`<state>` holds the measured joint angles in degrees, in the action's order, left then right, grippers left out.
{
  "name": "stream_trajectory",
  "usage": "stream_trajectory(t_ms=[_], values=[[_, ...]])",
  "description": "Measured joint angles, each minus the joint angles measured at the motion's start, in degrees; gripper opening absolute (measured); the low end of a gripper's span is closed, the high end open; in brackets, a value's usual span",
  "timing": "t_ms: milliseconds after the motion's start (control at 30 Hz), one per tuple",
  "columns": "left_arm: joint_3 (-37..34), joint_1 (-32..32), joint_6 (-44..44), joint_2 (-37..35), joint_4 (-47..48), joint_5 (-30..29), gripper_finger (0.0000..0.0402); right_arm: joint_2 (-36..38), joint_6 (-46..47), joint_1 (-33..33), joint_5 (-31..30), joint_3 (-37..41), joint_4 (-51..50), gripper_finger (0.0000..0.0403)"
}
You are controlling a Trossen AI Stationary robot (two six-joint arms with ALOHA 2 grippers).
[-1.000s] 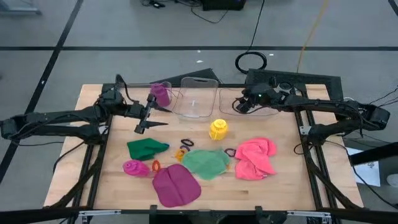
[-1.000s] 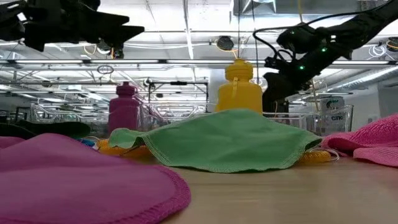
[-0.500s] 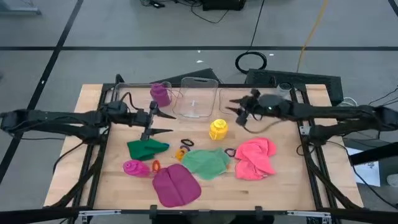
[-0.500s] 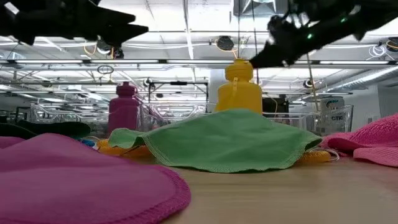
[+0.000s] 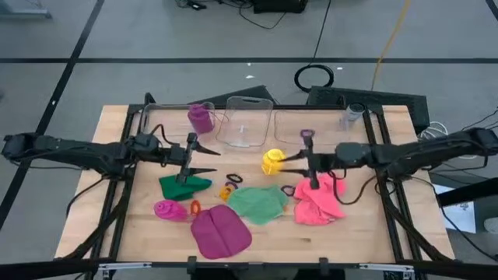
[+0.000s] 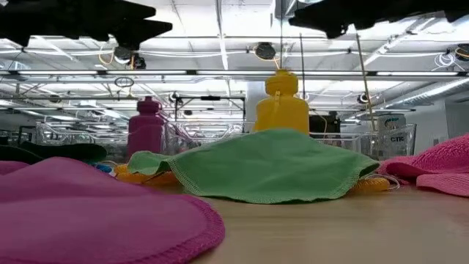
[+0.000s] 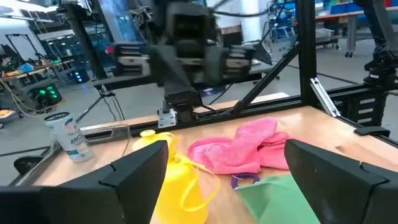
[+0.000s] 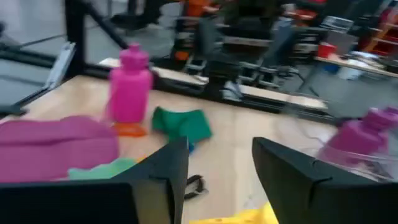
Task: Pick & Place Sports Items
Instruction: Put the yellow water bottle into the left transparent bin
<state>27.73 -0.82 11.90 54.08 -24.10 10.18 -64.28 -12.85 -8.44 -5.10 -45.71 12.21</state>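
Lower centre of the high view: magenta cloth point(image 5: 220, 232), with magenta bottle point(image 5: 166, 209) standing to its left. Above these, light green cloth point(image 5: 257, 203) at centre and pink cloth point(image 5: 319, 196) to its right. Dark green cloth point(image 5: 184, 185) at centre left, under the left gripper point(image 5: 204, 156), fingers spread wide, empty. Right gripper point(image 5: 286, 162) at centre, fingers apart, beside the upright yellow bottle point(image 5: 272, 161). Purple bottle point(image 5: 201, 118) stands in a clear bin point(image 5: 152, 118), upper left.
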Motion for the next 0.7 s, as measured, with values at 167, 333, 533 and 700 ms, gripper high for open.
stream_trajectory(t_ms=[167,333,533,700], values=[[0.0,0.0,1.0,0.0,0.0,-0.4,0.0269,-3.8,-1.9,-2.0,0.3,0.0,2.9,0.0129],[0.0,-0.2,1.4,0.0,0.0,-0.4,0.0269,-8.1,-5.3,-2.2,0.7,0.0,7.3,0.0138],[0.0,-1.4,0.7,0.0,0.0,-0.3,0.0269,-10.3,-6.5,-2.0,-3.3,0.0,10.3,0.0166],[0.0,-1.5,0.4,0.0,0.0,-0.3,0.0269,-10.2,-6.5,-2.0,-8.2,0.0,10.3,0.0209]])
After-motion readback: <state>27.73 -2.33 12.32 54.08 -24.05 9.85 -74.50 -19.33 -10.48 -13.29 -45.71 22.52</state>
